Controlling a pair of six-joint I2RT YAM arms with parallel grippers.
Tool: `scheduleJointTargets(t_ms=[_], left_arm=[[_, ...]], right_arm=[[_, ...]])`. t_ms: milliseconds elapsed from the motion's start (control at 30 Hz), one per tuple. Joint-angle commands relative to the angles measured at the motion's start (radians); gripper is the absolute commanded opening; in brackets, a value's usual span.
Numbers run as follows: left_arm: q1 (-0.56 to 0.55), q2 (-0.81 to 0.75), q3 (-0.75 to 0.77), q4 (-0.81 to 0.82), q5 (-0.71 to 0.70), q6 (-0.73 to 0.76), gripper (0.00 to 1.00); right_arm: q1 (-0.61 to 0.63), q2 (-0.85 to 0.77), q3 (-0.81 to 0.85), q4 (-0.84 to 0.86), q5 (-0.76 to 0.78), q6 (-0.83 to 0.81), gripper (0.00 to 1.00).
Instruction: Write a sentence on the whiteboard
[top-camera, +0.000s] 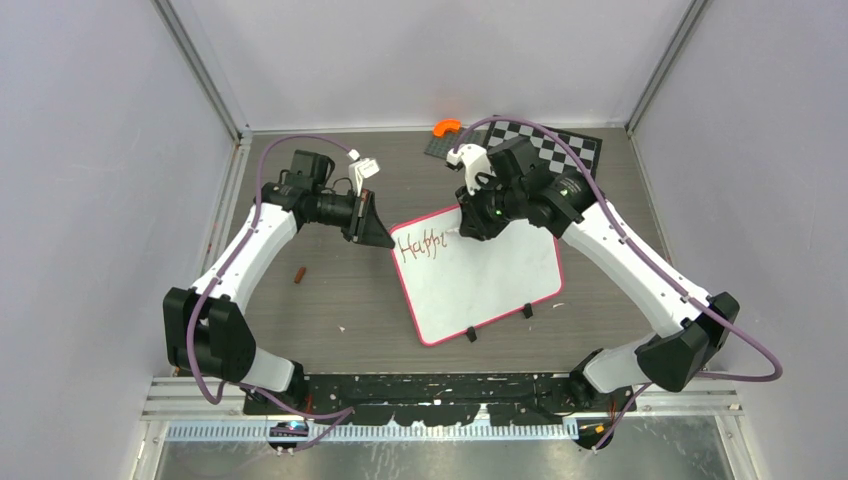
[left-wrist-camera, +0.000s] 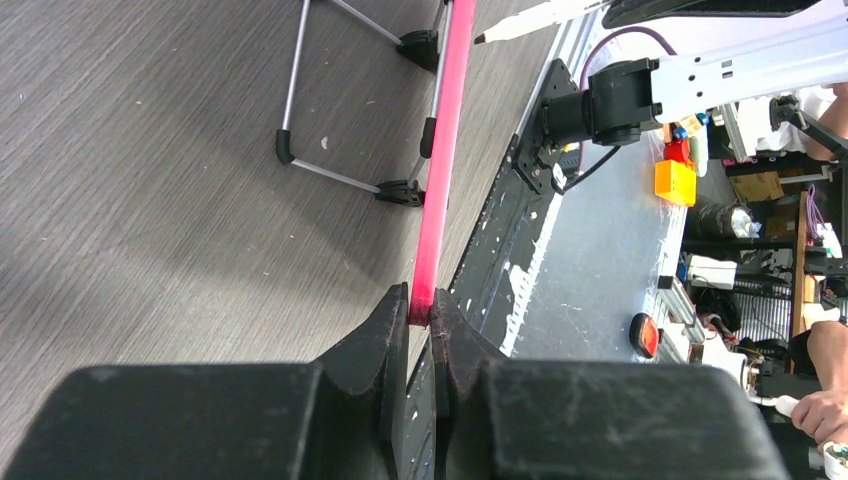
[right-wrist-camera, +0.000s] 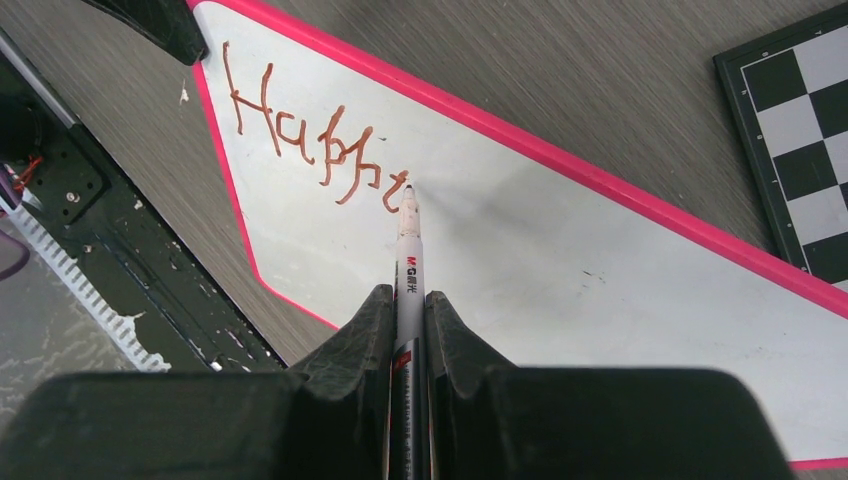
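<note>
Whiteboard (top-camera: 490, 285) reads "Happ" | right claw (right-wrist-camera: 408, 297) grips "M&G" marker (right-wrist-camera: 408, 250) | left claw (left-wrist-camera: 421, 300) clamps frame (left-wrist-camera: 445, 150)

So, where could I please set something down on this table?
Bare wood: between the left arm and the whiteboard, save one small brown bit, and the strip between whiteboard and base rail. Crowded: far right, around the chessboard and right pincer.

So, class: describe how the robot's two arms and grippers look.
The left arm and right arm have white links with black joints and bases; a purple cable loops along each. The left gripper and right gripper are black, with two wedge-shaped fingers.
</note>
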Motion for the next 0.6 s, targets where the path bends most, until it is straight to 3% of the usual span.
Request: scheduleJointTargets(t_ms=[0,567], left_arm=[[-0.006,-0.023,0.009,-0.003,0.048,-0.012,0.00],[-0.006,-0.027,0.006,-0.003,0.041,-0.010,0.00]], right_arm=[[-0.003,-0.045,-0.004,0.023,0.017,-0.012,0.00],[-0.004,-0.029,-0.080,0.054,0.011,-0.009,0.00]])
